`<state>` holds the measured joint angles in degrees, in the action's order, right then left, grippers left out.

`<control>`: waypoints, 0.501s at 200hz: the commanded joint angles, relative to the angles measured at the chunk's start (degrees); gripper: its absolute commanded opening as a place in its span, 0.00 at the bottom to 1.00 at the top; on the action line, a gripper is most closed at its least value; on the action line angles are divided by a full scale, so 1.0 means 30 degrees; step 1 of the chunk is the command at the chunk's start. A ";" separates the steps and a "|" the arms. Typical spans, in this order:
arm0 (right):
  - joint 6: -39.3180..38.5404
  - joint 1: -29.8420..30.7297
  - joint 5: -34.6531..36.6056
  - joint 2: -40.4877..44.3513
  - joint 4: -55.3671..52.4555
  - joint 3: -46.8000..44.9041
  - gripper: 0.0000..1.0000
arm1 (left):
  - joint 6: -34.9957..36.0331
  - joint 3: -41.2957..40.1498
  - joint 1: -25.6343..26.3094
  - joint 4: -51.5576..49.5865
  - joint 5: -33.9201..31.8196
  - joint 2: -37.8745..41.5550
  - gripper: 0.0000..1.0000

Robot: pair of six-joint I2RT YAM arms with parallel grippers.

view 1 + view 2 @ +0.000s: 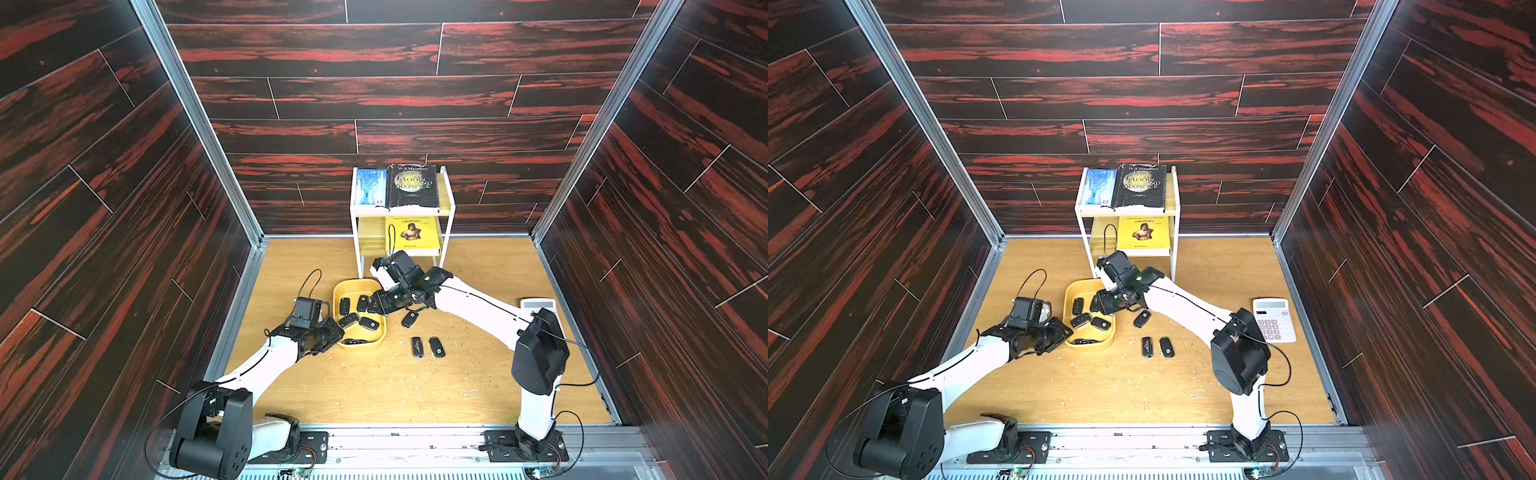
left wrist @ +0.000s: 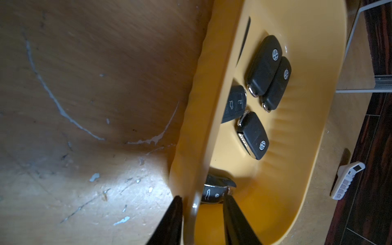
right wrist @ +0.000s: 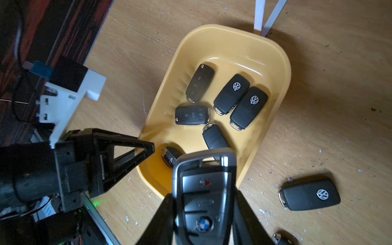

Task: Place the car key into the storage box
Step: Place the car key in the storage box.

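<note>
The storage box (image 1: 360, 286) is a shallow yellow tray left of the table's middle, with several black key fobs (image 3: 231, 94) lying in it. My right gripper (image 3: 203, 194) is shut on the car key (image 3: 204, 186), a silver and black fob with a round blue-and-white badge. It holds the key above the tray's near-right rim (image 3: 233, 29). My left gripper (image 2: 202, 197) stands astride the tray's near-left rim (image 2: 210, 84), one finger outside and one inside. A gap shows between the inner finger and the wall. One fob (image 2: 212, 194) lies against that wall between the fingers.
Three more black fobs lie on the wooden table right of the tray (image 1: 409, 319) (image 1: 417, 347) (image 1: 436, 347). A white two-tier shelf (image 1: 446, 232) with books stands just behind the tray. A white calculator (image 1: 1273, 320) lies at the right, beside my right arm.
</note>
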<state>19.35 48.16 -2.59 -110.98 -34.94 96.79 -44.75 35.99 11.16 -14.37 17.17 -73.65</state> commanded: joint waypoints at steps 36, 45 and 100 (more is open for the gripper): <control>-0.0153 0.0059 -0.0336 -0.1636 -0.0285 0.1008 0.00 | 0.0373 0.0308 0.0044 -0.0090 0.0667 -0.0903 0.28; -0.0182 0.0059 -0.0365 -0.1801 -0.0216 0.0917 0.00 | 0.0456 0.0331 0.0052 -0.0216 0.0707 -0.0881 0.28; -0.0298 0.0377 -0.0490 -0.2583 -0.0212 0.1129 0.00 | 0.0666 0.0273 0.0023 -0.0789 0.0929 -0.0571 0.28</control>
<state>19.25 48.38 -3.09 -117.40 -35.24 98.41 -43.86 36.01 11.16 -15.05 18.81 -76.16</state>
